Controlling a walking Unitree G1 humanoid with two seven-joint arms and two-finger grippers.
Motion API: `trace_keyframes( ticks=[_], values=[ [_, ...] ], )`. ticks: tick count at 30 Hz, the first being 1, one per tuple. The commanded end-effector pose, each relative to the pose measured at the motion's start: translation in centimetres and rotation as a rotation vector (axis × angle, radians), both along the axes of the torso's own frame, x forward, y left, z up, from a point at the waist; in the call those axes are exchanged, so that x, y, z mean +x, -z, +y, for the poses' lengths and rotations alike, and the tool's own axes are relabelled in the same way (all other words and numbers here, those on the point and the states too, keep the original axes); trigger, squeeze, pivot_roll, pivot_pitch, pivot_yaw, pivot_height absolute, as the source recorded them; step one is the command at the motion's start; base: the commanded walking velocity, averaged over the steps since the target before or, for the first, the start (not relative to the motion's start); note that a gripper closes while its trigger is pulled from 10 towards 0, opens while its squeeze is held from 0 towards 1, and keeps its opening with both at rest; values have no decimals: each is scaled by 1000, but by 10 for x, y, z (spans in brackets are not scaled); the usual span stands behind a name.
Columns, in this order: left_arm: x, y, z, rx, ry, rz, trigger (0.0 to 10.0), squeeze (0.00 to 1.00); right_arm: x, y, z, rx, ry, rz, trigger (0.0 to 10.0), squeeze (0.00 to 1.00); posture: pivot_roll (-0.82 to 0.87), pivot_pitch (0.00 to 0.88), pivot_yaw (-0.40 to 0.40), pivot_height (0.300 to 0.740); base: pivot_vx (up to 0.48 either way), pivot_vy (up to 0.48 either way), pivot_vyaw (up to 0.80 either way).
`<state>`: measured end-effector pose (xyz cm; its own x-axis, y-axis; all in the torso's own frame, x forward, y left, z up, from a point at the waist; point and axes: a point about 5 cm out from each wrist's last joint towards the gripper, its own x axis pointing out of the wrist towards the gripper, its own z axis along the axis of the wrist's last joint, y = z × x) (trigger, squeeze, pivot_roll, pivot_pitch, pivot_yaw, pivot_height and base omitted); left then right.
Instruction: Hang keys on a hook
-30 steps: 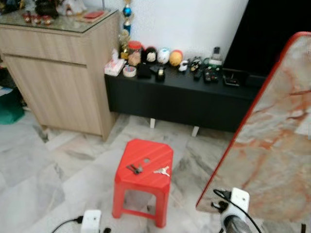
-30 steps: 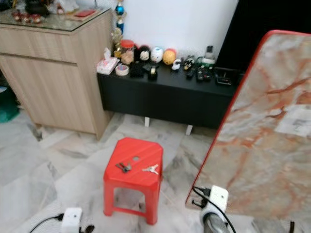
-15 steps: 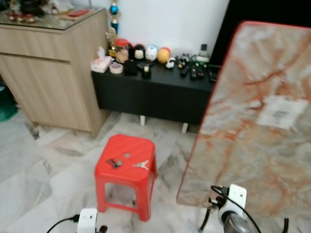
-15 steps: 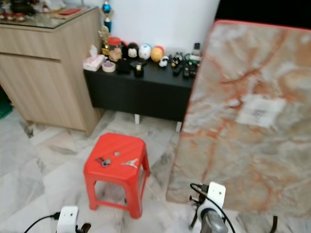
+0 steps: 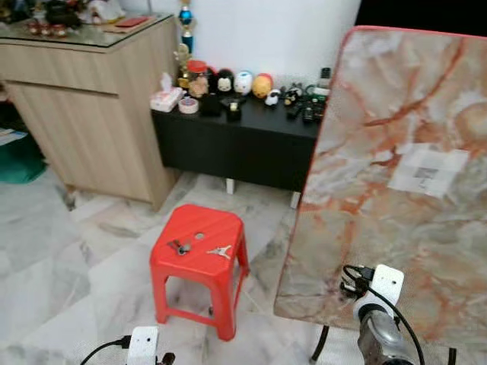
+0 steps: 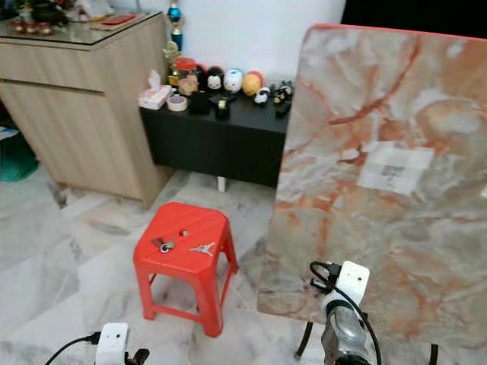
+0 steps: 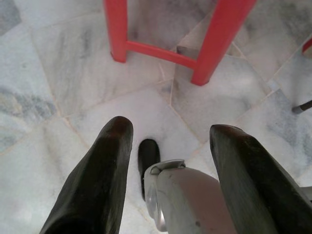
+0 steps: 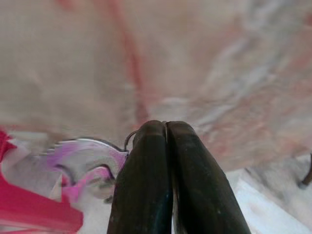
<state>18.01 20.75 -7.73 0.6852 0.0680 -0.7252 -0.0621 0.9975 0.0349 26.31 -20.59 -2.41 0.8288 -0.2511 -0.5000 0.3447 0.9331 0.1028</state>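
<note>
**Keys lie on the red stool, both arms low**

While the head cameras look down at a marble floor (image 5: pixel 61 281), a red plastic stool (image 5: pixel 199 262) stands in the middle of it with two small sets of keys on its seat: a dark bunch (image 5: pixel 181 246) and, just beside it, a silvery set (image 5: pixel 221 251). Neither gripper touches them.

Behind the stool a low black bench (image 5: pixel 236 141) carries a clutter of round figurines, a red-lidded jar (image 5: pixel 199 76), a roll of tape (image 5: pixel 188 106) and a tissue box (image 5: pixel 166 99); what the jar holds cannot be made out. A wooden cabinet (image 5: pixel 87 114) with a glass top stands to the robot's left of the bench. A large marbled panel with a red edge (image 5: pixel 396 182) fills the right side and hides the bench's far end.

From the left wrist camera, the left gripper (image 7: pixel 168 141) hangs released, its two black fingers well apart above the floor, with the stool's red legs just ahead and part of the robot's own body between the fingers. From the right wrist camera, the right gripper (image 8: pixel 165 127) is clenched, fingers pressed together with nothing visibly between them, close to the marbled panel; that picture is blurred, and a pinkish shape beside the fingers cannot be identified.
</note>
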Motion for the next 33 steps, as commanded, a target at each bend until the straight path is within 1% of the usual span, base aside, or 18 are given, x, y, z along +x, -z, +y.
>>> trace_keyframes(
  ticks=[1, 3, 4, 5, 6, 9, 12, 13, 15, 16, 18, 21, 27, 28, 33],
  values=[
    [-2, 1, -2, -6, -2, 3, 10000, 0, 5, -7, -5, -17, 14, -33, 10000, 0, 53, 0, -86, 740, 0, 0, 0],
    [-2, 1, -2, -6, -4, 2, 10000, 0, 8, -10, -8, -24, 34, -49, 10000, 0, 53, 0, -83, 740, 0, 0, 0],
    [-2, 1, -2, -7, -7, 0, 10000, 0, 25, -34, -19, -151, 63, -145, 10000, 0, 49, 0, -79, 740, 0, 0, 0],
    [-2, 1, -2, -8, -9, -1, 10000, 0, 39, -56, -26, -268, 79, -223, 10000, 0, 49, 0, -79, 740, 0, 0, 0],
    [-2, 1, -1, -8, -10, -1, 10000, 0, 47, -71, -29, -346, 91, -279, 10000, 0, 49, 0, -78, 740, 0, 0, 0],
    [-1, 0, -1, -10, -12, -4, 10000, 0, 61, -105, -29, -507, 120, -412, 10000, 0, 48, 0, -78, 740, 0, 0, 0],
    [-1, 1, -1, -10, -11, -4, 10000, 0, 66, -120, -27, -547, 144, -478, 10000, 0, 48, 0, -78, 740, 0, 0, 0],
    [-1, 1, -1, -10, -11, -4, 10000, 0, 66, -120, -27, -547, 144, -478, 10000, 0, 48, 0, -78, 740, 0, 0, 0],
    [-1, 1, -1, -11, -12, -3, 10000, 0, 68, -127, -24, -592, 147, -512, 10000, 0, 48, 0, -78, 740, 0, 0, 0],
    [-1, 1, -1, -11, -12, -3, 10000, 0, 68, -127, -24, -592, 147, -512, 10000, 0, 48, 0, -78, 740, 0, 0, 0],
    [-1, 1, -2, -11, -11, -3, 10000, 0, 68, -134, -22, -647, 157, -547, 10000, 0, 49, 0, -78, 740, 0, 0, 0],
    [-2, 1, -2, -12, -11, -1, 10000, 0, 64, -135, -23, -671, 191, -544, 10000, 0, 48, 0, -79, 740, 0, 0, 0],
    [-2, 1, -2, -12, -10, 0, 10000, 0, 60, -134, -24, -698, 218, -541, 10000, 0, 48, 0, -79, 740, 0, 0, 0],
    [-2, 1, -3, -12, -10, 1, 10000, 0, 58, -134, -25, -718, 230, -540, 10000, 0, 48, 0, -79, 740, 0, 0, 0],
    [-2, 2, -3, -14, -9, 2, 10000, 0, 55, -134, -26, -727, 243, -542, 10000, 0, 48, 0, -81, 740, 0, 0, 0]
  ],
)
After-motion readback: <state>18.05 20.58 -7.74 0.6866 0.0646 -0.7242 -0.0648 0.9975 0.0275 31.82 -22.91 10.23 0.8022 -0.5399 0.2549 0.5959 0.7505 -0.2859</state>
